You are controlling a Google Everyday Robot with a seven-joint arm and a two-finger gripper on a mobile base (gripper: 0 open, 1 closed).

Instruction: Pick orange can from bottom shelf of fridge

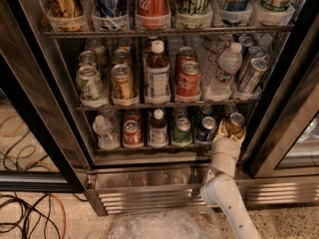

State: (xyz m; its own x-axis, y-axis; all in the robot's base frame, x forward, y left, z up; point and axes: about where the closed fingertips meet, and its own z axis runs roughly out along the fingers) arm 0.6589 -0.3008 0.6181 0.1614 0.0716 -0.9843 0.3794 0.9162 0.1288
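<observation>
The cream plastic gripper [231, 134] reaches into the fridge [149, 180], its fingers [220, 133] clenched around the cylindrical coppery orange can [236, 121] on the wire bottom shelf [149, 150].

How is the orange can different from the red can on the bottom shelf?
The orange can is coppery brown; the red can is red. The orange can is at the bottom shelf's right end; the red can near its left. The gripper is at the orange can, not the red can. Both stand upright with silver tops.
</observation>
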